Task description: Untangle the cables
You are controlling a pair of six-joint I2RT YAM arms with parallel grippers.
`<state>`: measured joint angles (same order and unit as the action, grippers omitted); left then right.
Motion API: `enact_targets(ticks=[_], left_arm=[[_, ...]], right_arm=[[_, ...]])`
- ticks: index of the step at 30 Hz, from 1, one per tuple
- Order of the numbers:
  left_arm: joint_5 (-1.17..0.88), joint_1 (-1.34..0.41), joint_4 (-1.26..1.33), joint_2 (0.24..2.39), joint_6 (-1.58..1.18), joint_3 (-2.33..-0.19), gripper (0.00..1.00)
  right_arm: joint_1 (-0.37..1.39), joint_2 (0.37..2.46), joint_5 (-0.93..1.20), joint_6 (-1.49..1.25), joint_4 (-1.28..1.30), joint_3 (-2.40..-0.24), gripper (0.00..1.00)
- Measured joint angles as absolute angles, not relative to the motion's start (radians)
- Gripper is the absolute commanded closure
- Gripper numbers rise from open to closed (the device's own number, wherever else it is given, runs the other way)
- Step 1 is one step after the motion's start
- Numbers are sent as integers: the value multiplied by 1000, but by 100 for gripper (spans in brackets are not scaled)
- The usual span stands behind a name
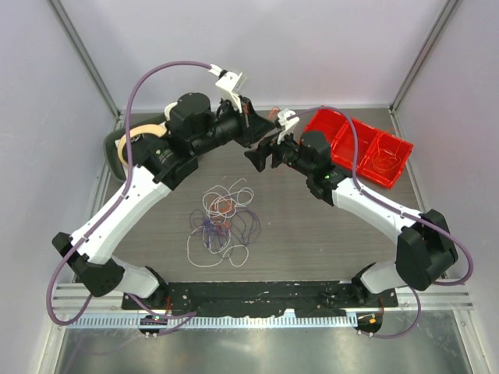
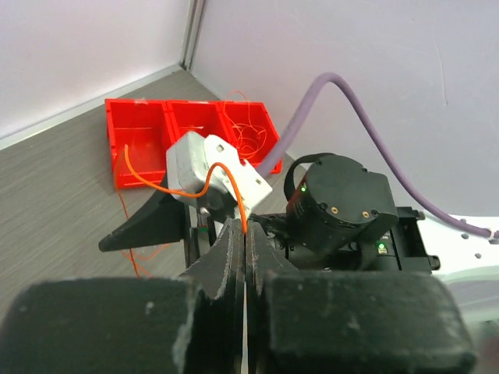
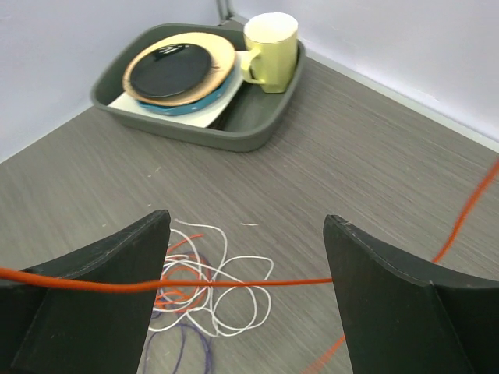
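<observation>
We find the left jaws clenched on a single orange-red cable (image 3: pixel 249 283), pinched at their very tips. This strand runs nearly straight through the air across the gap of the right jaws, which stand released and wide; whether it brushes a finger we cannot tell. Both arms are raised over the far middle of the desk (image 1: pixel 312 226), jaws close and facing each other. The other cables (image 1: pixel 222 222), white, purple and orange-red, lie in a loose looped tangle on the desk, nearer the arm bases. A red three-compartment bin (image 1: pixel 362 144) sits far right, thin orange wire coiled in its end compartment; a grey tray (image 3: pixel 257 128) with plates and a yellow mug (image 3: pixel 271 51) sits far left
</observation>
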<state>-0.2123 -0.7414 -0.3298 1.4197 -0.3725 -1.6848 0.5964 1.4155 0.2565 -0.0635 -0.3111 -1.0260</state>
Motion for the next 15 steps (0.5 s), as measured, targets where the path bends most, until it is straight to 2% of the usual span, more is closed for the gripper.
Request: enact_targets(ticks=[8,15], left_arm=[[-203,-753,-327,1374,-353,-1649,100],[-167,-755,-334,1370,-351,-1651,100]], right_arm=[[596,1415,182,-64,-389,-982,18],[596,1229,282,-66,-451,-812,20]])
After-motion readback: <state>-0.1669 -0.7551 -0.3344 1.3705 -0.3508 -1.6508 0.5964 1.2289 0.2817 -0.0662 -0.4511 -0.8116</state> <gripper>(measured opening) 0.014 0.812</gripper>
